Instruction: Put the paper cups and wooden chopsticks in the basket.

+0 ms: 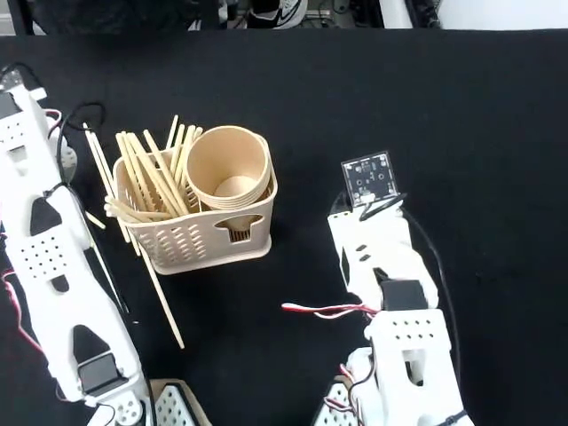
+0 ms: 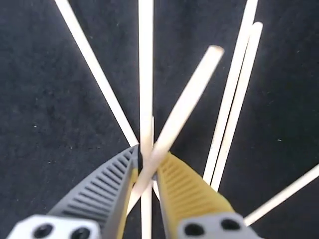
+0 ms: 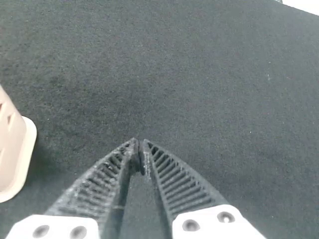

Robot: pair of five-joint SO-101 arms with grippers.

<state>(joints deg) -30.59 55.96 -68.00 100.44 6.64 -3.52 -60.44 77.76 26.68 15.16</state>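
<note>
A cream slotted basket stands left of the table's middle. Stacked paper cups sit in its right half, and several wooden chopsticks lean in its left half, some poking over the rim. One chopstick lies on the cloth in front of the basket. My left gripper is shut on two crossed chopsticks, above several other chopsticks fanned out below them. My right gripper is shut and empty, low over bare cloth, with the basket's corner off to one side.
The left arm runs along the table's left edge beside the basket. The right arm stands right of the basket. Black cloth covers the table, with open room at the back and right.
</note>
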